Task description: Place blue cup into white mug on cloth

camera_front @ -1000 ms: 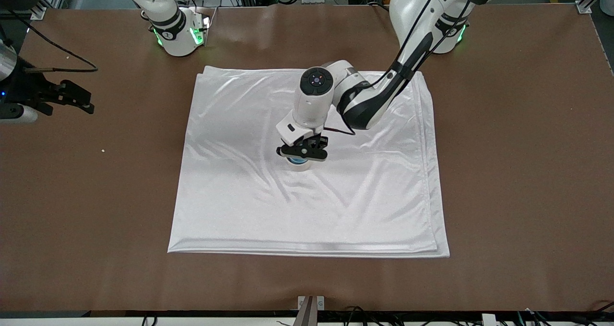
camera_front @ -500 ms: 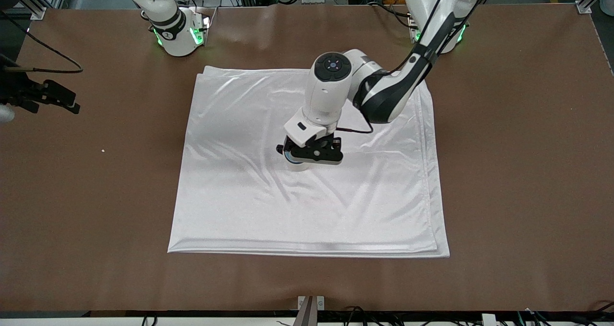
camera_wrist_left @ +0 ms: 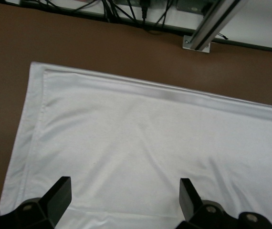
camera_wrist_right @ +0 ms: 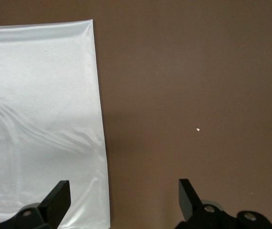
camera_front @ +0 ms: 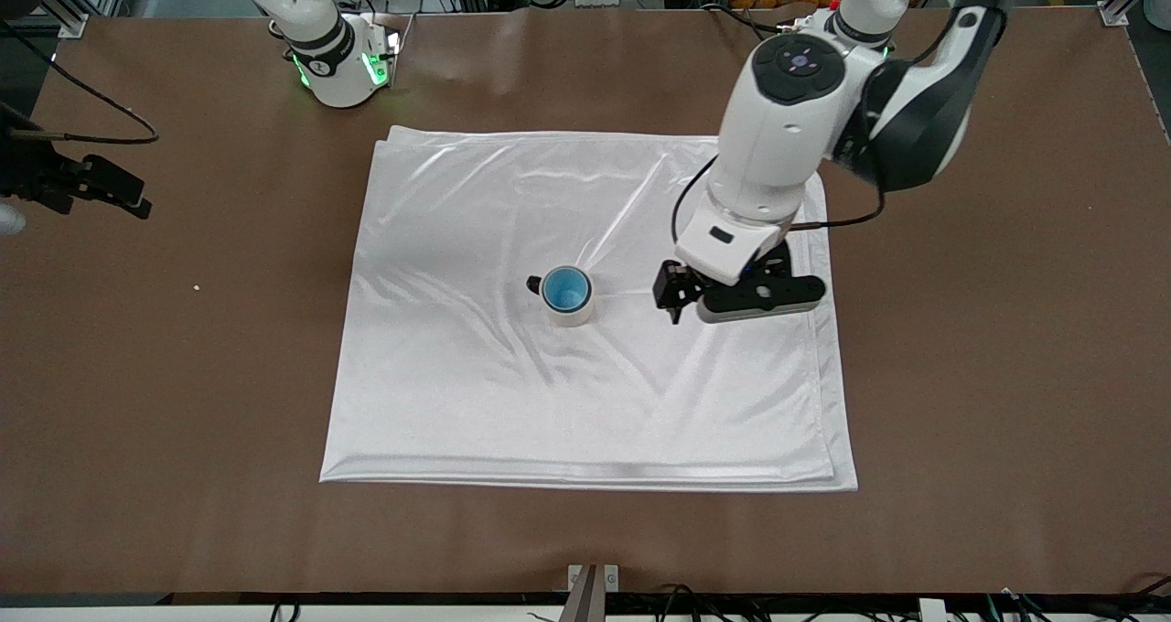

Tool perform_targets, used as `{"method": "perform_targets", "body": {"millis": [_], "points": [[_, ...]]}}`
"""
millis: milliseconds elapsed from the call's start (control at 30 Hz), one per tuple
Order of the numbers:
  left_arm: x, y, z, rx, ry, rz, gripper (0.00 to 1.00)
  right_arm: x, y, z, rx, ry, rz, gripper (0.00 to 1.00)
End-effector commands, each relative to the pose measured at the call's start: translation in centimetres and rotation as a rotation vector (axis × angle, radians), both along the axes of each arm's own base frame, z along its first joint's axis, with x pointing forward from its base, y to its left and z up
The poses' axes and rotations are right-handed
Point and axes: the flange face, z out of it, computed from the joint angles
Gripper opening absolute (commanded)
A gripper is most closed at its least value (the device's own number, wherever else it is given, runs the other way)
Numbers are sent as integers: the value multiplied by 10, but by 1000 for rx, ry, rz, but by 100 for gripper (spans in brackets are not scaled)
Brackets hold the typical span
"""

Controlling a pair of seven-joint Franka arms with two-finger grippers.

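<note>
Blue cup (camera_front: 565,289) is seated inside the white mug (camera_front: 573,311) on the cloth (camera_front: 585,393) (dark handle outward), well apart from the released, empty left claw (camera_front: 727,304) raised over the cloth's edge. The right claw (camera_front: 110,187), fingers spread, is held over bare desk (camera_front: 988,329).

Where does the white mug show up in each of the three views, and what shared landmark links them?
Front view: the white mug stands mid-cloth, the blue cup nested inside it.
Left wrist view: not in it.
Right wrist view: only a dark sliver at the picture's edge, perhaps its handle.
Shared landmark: the cloth.
</note>
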Motion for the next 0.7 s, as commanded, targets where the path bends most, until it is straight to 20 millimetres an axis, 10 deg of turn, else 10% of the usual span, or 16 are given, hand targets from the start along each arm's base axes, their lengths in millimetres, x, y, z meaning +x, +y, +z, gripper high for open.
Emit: {"method": "perform_targets", "body": {"millis": [0, 667], "points": [[-1, 37, 28, 33, -4, -4, 100, -2, -1, 10, -14, -15, -22, 100], [37, 233, 51, 58, 139, 44, 100, -1, 3, 10, -19, -18, -12, 100]]}}
